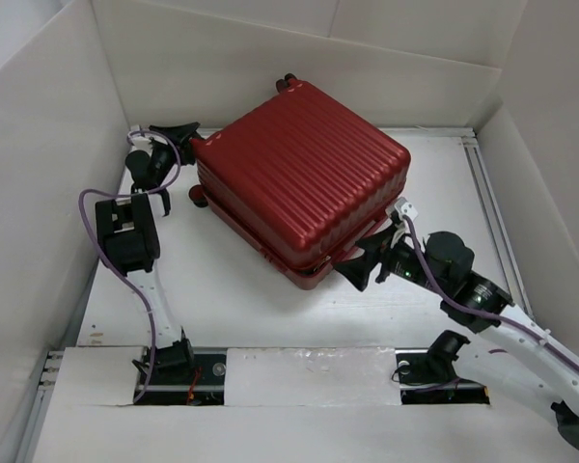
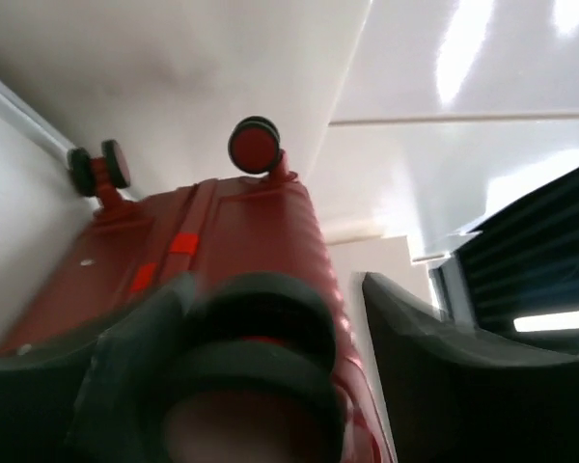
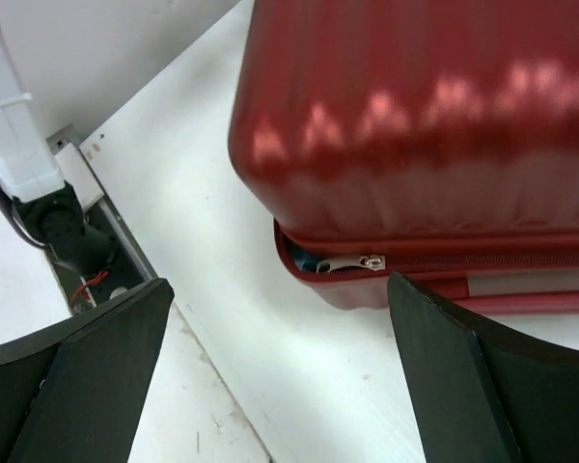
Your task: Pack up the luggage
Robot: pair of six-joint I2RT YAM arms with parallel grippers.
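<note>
The luggage [image 1: 304, 178] is a dark-red ribbed suitcase lying flat and closed in the middle of the table. My left gripper [image 1: 177, 137] is at its far-left wheel corner. In the left wrist view it [image 2: 275, 289] is open, with a black wheel [image 2: 256, 338] between the fingers, close to the left one. My right gripper [image 1: 362, 258] is open and empty at the near corner. In the right wrist view it [image 3: 280, 289] faces the silver zipper pull [image 3: 362, 262], where a small gap shows blue lining [image 3: 309, 258].
White walls [image 1: 39, 193] close in the table on the left, back and right. A metal rail [image 1: 487, 193] runs along the right side. Two more wheels [image 2: 255, 145] show beyond the left gripper. The left arm's base slot [image 3: 77, 260] lies left of the right gripper.
</note>
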